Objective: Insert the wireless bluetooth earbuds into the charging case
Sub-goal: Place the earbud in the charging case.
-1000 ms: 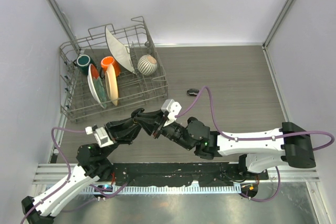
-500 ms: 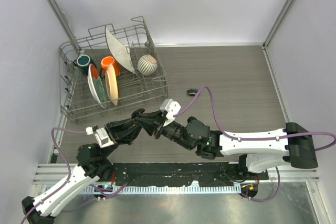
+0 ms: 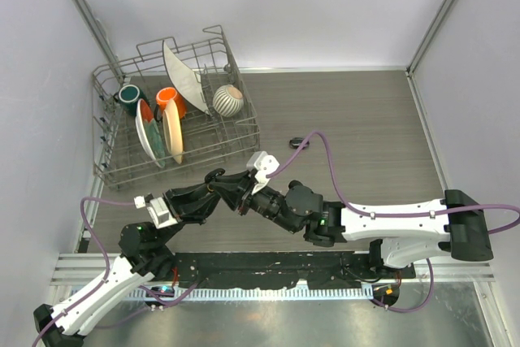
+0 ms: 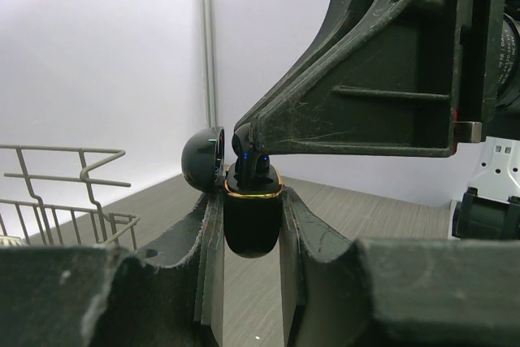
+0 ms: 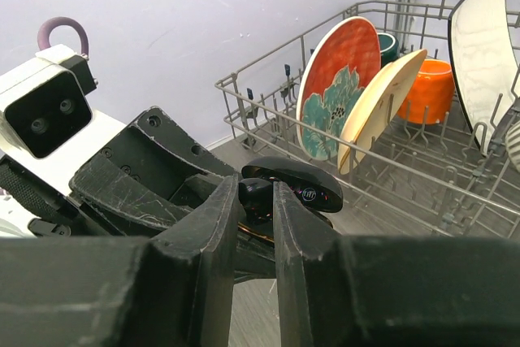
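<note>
The right hand [image 5: 255,201], closed on a tiny glossy black earbud [image 4: 253,165], has edged it into the open gold-rimmed black oval case [image 4: 252,229], clamped in the left hand [image 3: 221,188]; seating looks nearly complete.

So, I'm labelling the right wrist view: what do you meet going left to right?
The left arm's wrist camera, earbud pinched between the fingers, red floral plate, tan plate, orange cup, white plate.

left arm [image 3: 89,292] and right arm [image 3: 390,221]: white shells, black joints. a purple cable [image 3: 327,164] loops along each. the right end effector [image 5: 256,188] has scratched matte black fingers [image 5: 203,233]; a white camera block [image 5: 45,111] with two lenses sits on the left wrist.
</note>
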Available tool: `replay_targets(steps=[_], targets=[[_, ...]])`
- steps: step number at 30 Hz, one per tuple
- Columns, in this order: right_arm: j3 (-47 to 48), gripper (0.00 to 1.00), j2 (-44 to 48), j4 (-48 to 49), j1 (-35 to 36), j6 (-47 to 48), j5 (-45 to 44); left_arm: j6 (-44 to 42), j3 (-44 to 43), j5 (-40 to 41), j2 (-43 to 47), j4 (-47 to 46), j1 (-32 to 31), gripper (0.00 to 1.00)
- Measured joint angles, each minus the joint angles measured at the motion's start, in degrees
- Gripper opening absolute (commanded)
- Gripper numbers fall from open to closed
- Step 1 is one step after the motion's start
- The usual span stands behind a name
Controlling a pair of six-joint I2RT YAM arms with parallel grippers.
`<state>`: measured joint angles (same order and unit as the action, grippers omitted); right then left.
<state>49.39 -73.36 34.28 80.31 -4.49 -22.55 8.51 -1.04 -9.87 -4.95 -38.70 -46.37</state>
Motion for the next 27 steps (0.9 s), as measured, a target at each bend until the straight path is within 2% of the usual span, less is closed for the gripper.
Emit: replay_targets(steps=[11, 13, 27], targets=[[1.9, 0.03, 0.0, -4.2, 0.1, -1.5, -0.9, 0.0, 0.0, 0.0, 0.0, 0.0, 0.0, 0.0], [1.9, 0.09, 0.1, -4.5, 0.1, -1.5, -1.0, -0.1, 0.1, -0.1, 0.0, 0.0, 0.0, 0.0], [2.6, 0.33, 0.4, -6.1, 0.2, -2.6, -1.2, -0.1, 0.2, -0.3, 0.0, 0.0, 0.0, 0.0]])
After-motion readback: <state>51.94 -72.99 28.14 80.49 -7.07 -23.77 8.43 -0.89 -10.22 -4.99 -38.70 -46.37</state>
